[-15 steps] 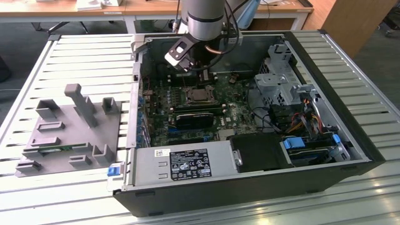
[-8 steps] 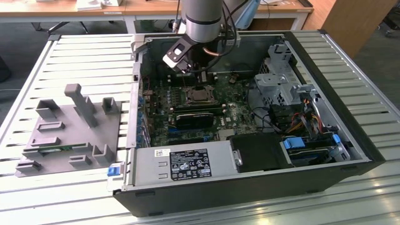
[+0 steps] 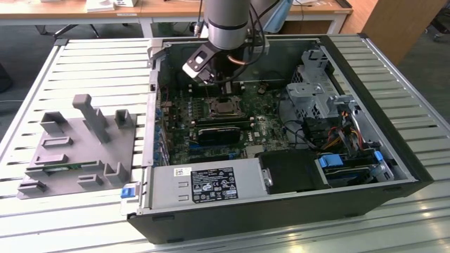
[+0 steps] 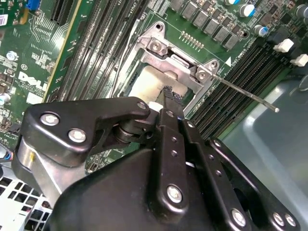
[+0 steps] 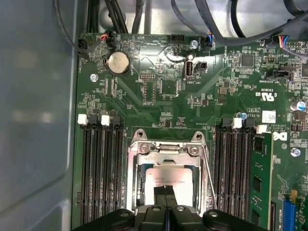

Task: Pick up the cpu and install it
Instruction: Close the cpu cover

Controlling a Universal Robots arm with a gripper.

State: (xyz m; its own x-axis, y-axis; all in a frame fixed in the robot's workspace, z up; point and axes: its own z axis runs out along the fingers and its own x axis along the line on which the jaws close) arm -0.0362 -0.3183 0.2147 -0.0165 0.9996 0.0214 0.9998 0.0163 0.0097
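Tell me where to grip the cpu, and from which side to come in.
Probably by two opposite thin edges, coming straight down from above. The cpu lies flat in the socket frame, and that metal rim and the memory slots alongside block a sideways approach. The gripper hangs right over it.

That square cpu with the brushed silver metal top (image 5: 169,178) looks dull-shiny, its socket frame of bare steel (image 5: 166,150) glints, and the black gripper (image 5: 165,193) looks like matt anodised metal.

Cpu (image 5: 169,180) in socket (image 5: 144,159) — hand (image 5: 166,192) above
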